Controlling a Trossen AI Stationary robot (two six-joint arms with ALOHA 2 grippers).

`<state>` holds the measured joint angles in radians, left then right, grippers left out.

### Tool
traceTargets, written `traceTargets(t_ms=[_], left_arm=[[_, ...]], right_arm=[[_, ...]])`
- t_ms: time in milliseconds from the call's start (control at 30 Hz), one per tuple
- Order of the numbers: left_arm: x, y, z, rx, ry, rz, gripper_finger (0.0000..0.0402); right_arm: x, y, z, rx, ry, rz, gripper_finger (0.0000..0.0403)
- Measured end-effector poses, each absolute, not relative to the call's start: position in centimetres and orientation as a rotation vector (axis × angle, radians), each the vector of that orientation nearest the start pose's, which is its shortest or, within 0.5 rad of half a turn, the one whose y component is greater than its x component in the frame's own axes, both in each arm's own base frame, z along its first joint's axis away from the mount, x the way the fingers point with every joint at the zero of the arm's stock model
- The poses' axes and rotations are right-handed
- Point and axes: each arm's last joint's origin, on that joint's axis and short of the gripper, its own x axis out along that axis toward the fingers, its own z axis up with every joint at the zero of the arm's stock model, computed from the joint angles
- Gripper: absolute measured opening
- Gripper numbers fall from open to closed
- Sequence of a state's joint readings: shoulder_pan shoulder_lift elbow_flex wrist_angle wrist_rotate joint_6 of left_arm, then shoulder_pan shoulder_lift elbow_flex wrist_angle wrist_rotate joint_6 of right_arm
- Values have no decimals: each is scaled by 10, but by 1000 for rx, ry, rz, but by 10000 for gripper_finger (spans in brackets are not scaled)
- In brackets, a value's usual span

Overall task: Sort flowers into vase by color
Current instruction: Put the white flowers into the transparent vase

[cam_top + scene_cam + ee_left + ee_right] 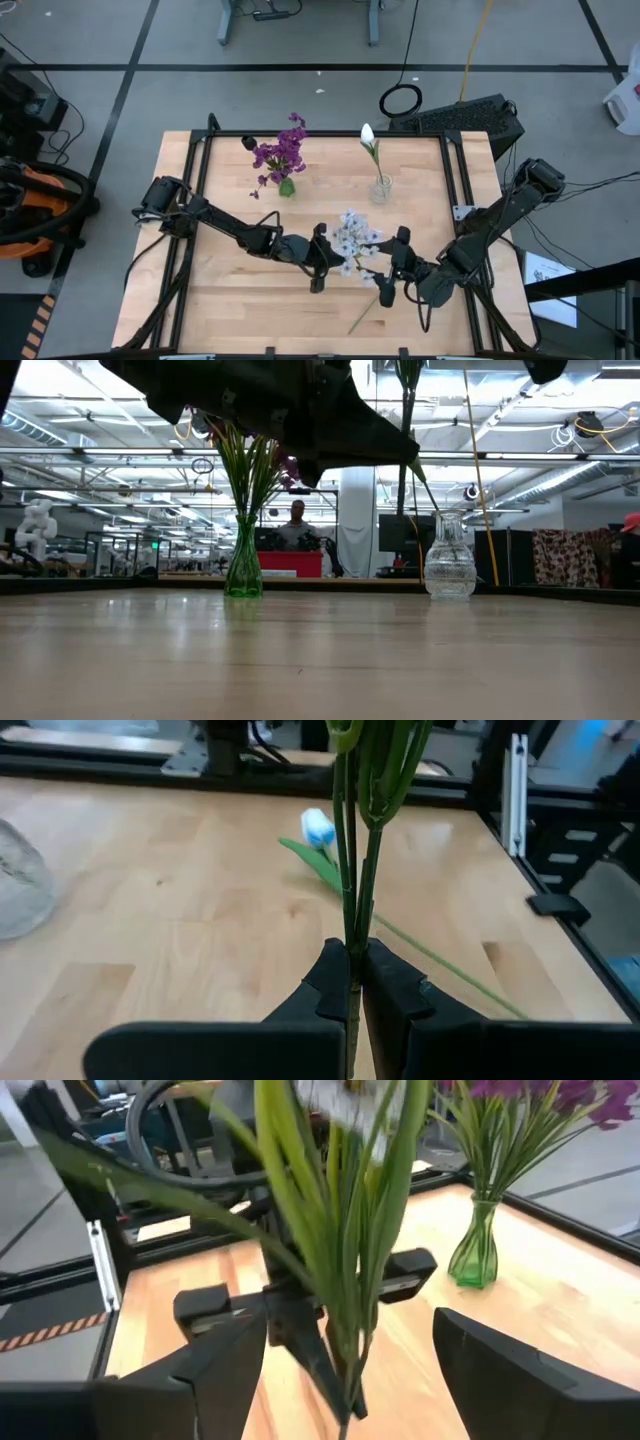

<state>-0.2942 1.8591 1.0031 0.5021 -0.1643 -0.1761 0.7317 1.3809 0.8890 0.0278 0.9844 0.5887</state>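
Pale wood covers the table (230,290), and over its near half we see both dark arms reaching in toward each other. From the left edge, the left arm stretches low across the boards, elbow bent, its wrist pointing toward the middle. The left gripper (320,262) has its fingers (335,985) pinched tight on the thin green stems of the pale lilac flower cluster (352,238), which it holds above the table near the centre; in the left wrist view the stems (352,870) rise straight out from between the closed pads.

From the right edge, the right arm folds down, elbow high near the table's rim, forearm angled toward the same spot. The right gripper (393,268) sits just beside the lilac cluster with its fingers spread wide; in the right wrist view the leaves (340,1220) stand in the gap between them, and we see neither finger pressing on them.

On the boards beneath the grippers lies a single white-budded flower (318,828), its long stem (362,312) running toward the near edge.

At the far side of the table, the purple flowers (282,150) stand in the green vase (287,187). Well apart to its right, the clear vase (380,189) holds one white bud (367,133).

In the low view, a person (297,520) shows in the room behind the table.
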Motion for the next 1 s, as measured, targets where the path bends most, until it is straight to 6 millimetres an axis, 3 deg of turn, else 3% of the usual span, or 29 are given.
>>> traceTargets(t_ms=[300, 667, 800, 1000], left_arm=[[374, -108, 173, -89, 410, -134, 13], [374, -108, 172, -83, 421, -144, 13], [373, -108, 169, -77, 448, -142, 19], [373, -108, 169, -76, 456, -141, 28]], right_arm=[[243, 164, 260, 224, 226, -353, 274], [259, 153, 268, 177, 215, -251, 270], [259, 152, 268, 168, 221, -254, 241], [259, 152, 267, 168, 221, -254, 154]])
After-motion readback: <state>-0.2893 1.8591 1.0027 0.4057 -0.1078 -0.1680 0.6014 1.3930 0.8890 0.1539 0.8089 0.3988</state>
